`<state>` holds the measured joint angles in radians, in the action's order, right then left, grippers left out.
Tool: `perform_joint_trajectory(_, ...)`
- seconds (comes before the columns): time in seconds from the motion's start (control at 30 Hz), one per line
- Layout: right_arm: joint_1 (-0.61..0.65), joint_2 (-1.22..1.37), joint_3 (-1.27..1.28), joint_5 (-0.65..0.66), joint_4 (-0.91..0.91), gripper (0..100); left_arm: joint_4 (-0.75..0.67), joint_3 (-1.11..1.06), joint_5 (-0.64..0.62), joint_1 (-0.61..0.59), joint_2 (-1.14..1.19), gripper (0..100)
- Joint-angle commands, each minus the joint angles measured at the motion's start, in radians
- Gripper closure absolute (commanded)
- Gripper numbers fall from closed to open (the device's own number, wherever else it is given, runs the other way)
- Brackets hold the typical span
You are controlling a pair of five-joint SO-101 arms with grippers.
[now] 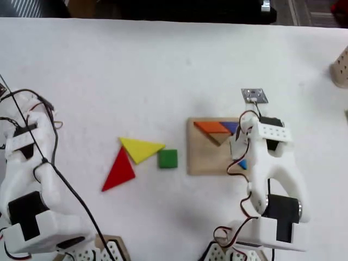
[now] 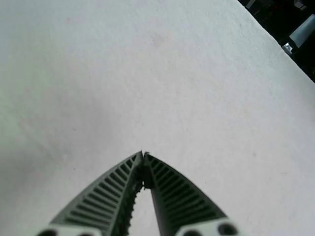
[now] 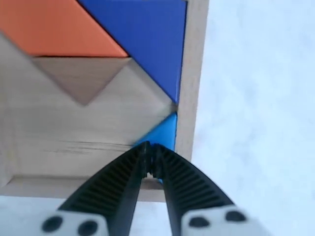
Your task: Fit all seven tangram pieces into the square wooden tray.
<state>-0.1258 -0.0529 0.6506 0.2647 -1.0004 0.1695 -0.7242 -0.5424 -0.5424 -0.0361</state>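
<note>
The square wooden tray (image 1: 201, 157) (image 3: 192, 73) lies right of the table's middle. In it are an orange piece (image 1: 212, 127) (image 3: 54, 29), a dark blue triangle (image 1: 231, 126) (image 3: 142, 34), a brown triangle (image 1: 219, 138) (image 3: 81, 78) and a small light blue triangle (image 1: 242, 163) (image 3: 165, 130) against the right wall. My right gripper (image 3: 150, 164) is shut, its tips touching the light blue triangle's near corner. Left of the tray lie a yellow triangle (image 1: 140, 148), a red triangle (image 1: 119, 170) and a green square (image 1: 167, 158). My left gripper (image 2: 143, 162) is shut over bare white table.
The small plate (image 1: 254, 95) just behind the tray is my right wrist camera's board. A perforated wooden object (image 1: 341, 68) stands at the right edge. The left arm (image 1: 24, 179) sits at the far left with loose cables around it.
</note>
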Motion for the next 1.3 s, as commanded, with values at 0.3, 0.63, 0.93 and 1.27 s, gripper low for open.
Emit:
perform_joint_trajectory(0.3, 0.054, -0.183, 0.066, -0.068, 0.087, 98.1, -0.026, 0.002, -0.017, 0.010, -0.048, 98)
perform_joint_trajectory(0.63, 0.140, -0.105, 0.084, -0.069, 0.208, 98.1, -0.025, 0.002, -0.017, 0.010, -0.048, 98)
perform_joint_trajectory(0.93, 0.139, 0.002, 0.015, -0.066, 0.240, 98.1, -0.025, 0.000, -0.017, 0.010, -0.048, 98)
perform_joint_trajectory(1.27, 0.151, 0.002, 0.000, -0.072, 0.205, 98.1, -0.025, 0.000, -0.017, 0.010, -0.048, 98)
